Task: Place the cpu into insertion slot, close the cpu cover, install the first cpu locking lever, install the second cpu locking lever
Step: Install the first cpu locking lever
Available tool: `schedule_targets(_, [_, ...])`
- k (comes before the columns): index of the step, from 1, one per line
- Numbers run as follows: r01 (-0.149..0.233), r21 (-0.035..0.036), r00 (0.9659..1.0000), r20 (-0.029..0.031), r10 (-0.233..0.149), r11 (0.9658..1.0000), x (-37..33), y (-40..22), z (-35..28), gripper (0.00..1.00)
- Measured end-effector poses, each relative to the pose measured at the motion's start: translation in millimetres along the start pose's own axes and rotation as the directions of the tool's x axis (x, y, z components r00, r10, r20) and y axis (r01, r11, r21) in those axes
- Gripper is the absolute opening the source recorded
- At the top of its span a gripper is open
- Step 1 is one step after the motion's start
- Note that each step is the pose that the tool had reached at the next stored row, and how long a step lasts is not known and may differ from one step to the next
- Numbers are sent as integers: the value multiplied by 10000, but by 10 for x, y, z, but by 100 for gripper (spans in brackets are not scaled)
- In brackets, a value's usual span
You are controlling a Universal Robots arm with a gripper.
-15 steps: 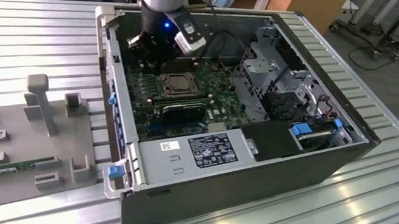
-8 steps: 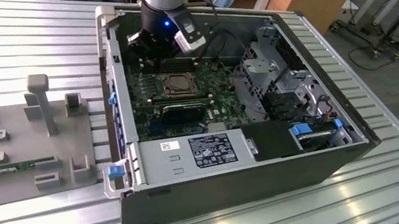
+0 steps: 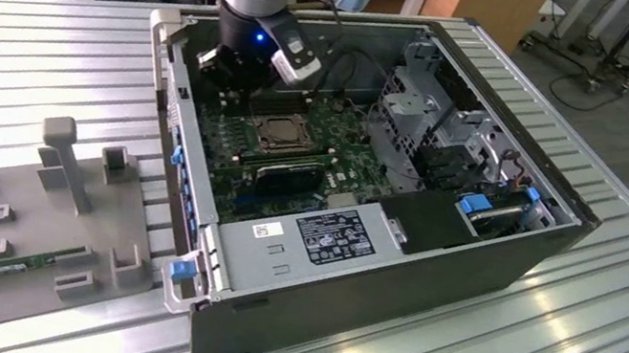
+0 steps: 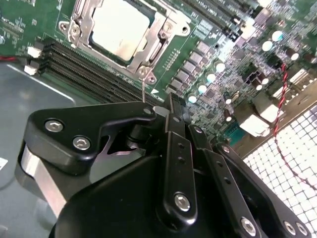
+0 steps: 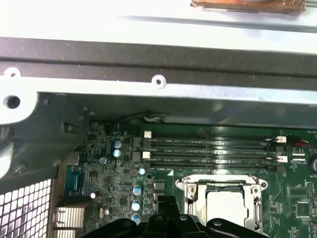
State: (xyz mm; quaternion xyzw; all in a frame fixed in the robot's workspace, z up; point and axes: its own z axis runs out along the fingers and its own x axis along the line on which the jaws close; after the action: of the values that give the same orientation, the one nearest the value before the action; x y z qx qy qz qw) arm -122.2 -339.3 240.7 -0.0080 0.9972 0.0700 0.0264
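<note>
In the exterior view my gripper (image 3: pixel 235 83) hangs inside the open computer case (image 3: pixel 400 279), low over the far-left part of the green motherboard (image 3: pixel 342 133). The cpu (image 3: pixel 276 134) lies just near of me and a little toward the exterior view's right, so the work sits close beside my tips, not under them. In the second wrist view my jaws are drawn narrow, tips all but together. A thin locking lever (image 4: pixel 143 89) rises from the corner of the cpu cover (image 4: pixel 159 43) straight up to them, its long axis pointing from the socket at me. I cannot tell whether I pinch the rod or merely touch it. This view also shows the silvery-tan chip lying flat with the cover frame lowered around it. The long memory slots (image 4: pixel 84 72) run between it and me, beside the socket. In the first wrist view the chip sits in the insertion slot (image 5: pixel 225 187) — a dark band shows between frame and chip — with the memory slots on the side away from me and the case's metal wall (image 5: pixel 163 94) beyond them. The lever rod is not plain here, so its reach to my tips rests on the second wrist view.
</note>
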Motion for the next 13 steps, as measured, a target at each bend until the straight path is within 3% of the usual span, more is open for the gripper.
schedule_targets(6, [-11,-270,10000,7,11,9996,20,21,3,11])
schedule_targets(11, [-31,-638,10000,16,32,9980,28,25,3,11])
schedule_targets(13, [-41,-847,10000,22,43,9964,28,25,3,11])
